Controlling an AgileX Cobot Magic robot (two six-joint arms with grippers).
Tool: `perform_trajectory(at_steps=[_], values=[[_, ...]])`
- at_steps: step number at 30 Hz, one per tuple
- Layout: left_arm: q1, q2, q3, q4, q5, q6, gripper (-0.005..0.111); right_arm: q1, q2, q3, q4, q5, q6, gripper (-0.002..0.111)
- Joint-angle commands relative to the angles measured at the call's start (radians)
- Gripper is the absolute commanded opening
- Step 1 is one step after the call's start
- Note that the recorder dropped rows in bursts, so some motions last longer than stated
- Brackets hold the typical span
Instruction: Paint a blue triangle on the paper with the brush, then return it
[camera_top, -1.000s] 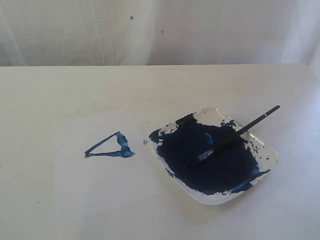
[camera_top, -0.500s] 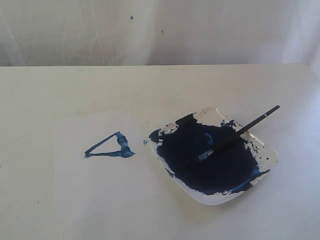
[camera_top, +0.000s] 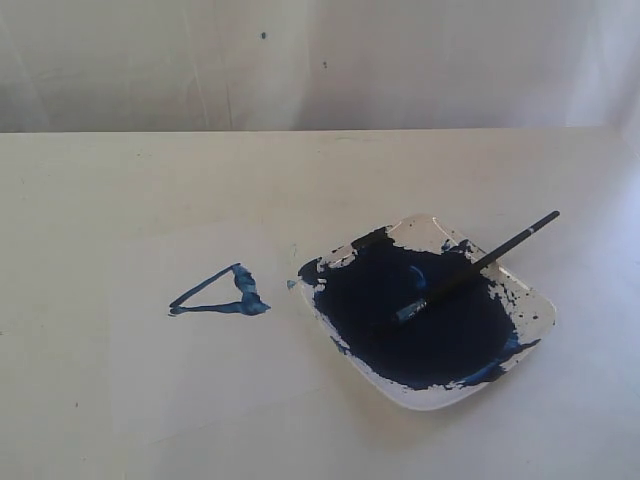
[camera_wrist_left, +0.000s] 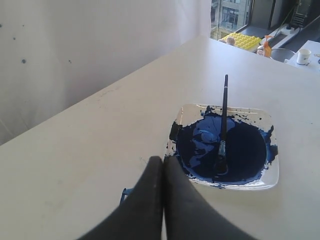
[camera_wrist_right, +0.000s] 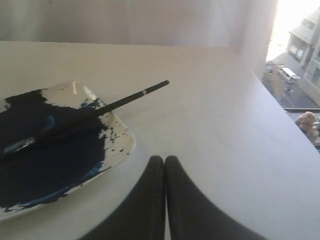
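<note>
The brush (camera_top: 470, 271) lies across the white paint dish (camera_top: 535, 318), its tip in the dark-blue paint and its handle end sticking out past the far right rim. It also shows in the left wrist view as the brush (camera_wrist_left: 223, 115) and in the right wrist view as the brush (camera_wrist_right: 100, 111). A small blue triangle (camera_top: 220, 294) is painted on the paper (camera_top: 200, 370), left of the dish. My left gripper (camera_wrist_left: 163, 161) is shut and empty, short of the dish. My right gripper (camera_wrist_right: 164, 161) is shut and empty beside the dish. Neither arm appears in the exterior view.
A pale wall or curtain (camera_top: 320, 60) backs the white table (camera_top: 100, 200). The table's edge (camera_wrist_right: 265, 85) runs past the dish's side. Across the room stand a yellow tray (camera_wrist_left: 245, 41) and a cup (camera_wrist_left: 304, 56).
</note>
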Motion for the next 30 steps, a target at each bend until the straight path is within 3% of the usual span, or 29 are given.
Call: perform_trajectory(at_steps=[1, 9, 18, 30], values=[[-0.001, -0.006, -0.002, -0.016, 0.007, 0.002, 0.000, 0.102, -0.005, 0.004, -0.001, -0.012, -0.003, 0.000], [-0.001, -0.006, -0.002, -0.016, 0.007, 0.002, 0.000, 0.187, -0.005, 0.004, -0.001, -0.014, -0.003, 0.000], [-0.001, -0.006, -0.002, -0.016, 0.007, 0.002, 0.000, 0.114, -0.005, 0.004, -0.001, -0.011, -0.003, 0.000], [-0.001, -0.006, -0.002, -0.016, 0.007, 0.002, 0.000, 0.113, -0.005, 0.004, -0.001, -0.011, -0.003, 0.000]])
